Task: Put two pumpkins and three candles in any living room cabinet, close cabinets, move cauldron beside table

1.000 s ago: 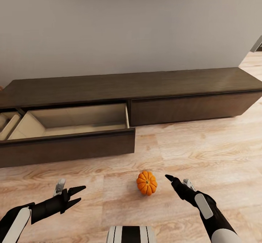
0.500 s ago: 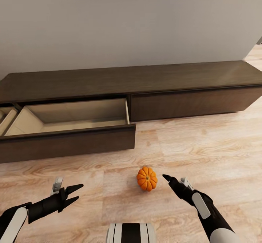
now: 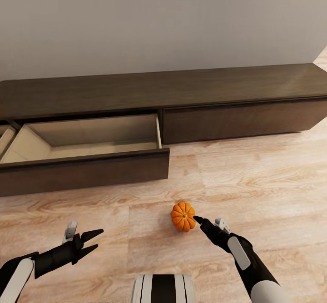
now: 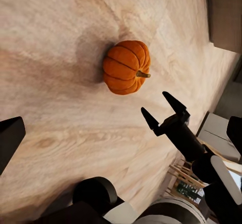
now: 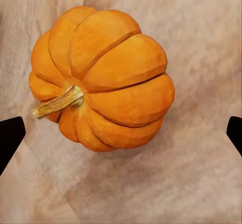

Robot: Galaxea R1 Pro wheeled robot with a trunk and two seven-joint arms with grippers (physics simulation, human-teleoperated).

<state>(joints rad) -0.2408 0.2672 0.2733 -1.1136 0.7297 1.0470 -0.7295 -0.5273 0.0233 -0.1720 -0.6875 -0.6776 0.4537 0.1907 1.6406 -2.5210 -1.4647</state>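
One orange pumpkin [image 3: 183, 216] sits on the wooden floor in front of the cabinet [image 3: 236, 121]. My right gripper [image 3: 207, 222] is open, low over the floor, its black fingertip just right of the pumpkin. In the right wrist view the pumpkin [image 5: 101, 78] lies close ahead between the spread fingertips [image 5: 10, 133], untouched. My left gripper [image 3: 98, 240] is open and holds nothing, hovering over the floor well to the pumpkin's left. The left wrist view has the pumpkin [image 4: 126, 67] with the right gripper [image 4: 156, 104] beside it.
The cabinet's left drawer [image 3: 86, 171] stands pulled out over the floor, showing its pale beige inside. A second open drawer [image 3: 4, 135] peeks in at the far left edge. The right drawer front [image 3: 240, 119] is shut. A grey wall rises behind.
The camera has tilted down, shifting the whole picture. My right gripper has moved forward and left until its tip is beside the pumpkin. The left arm has barely moved.
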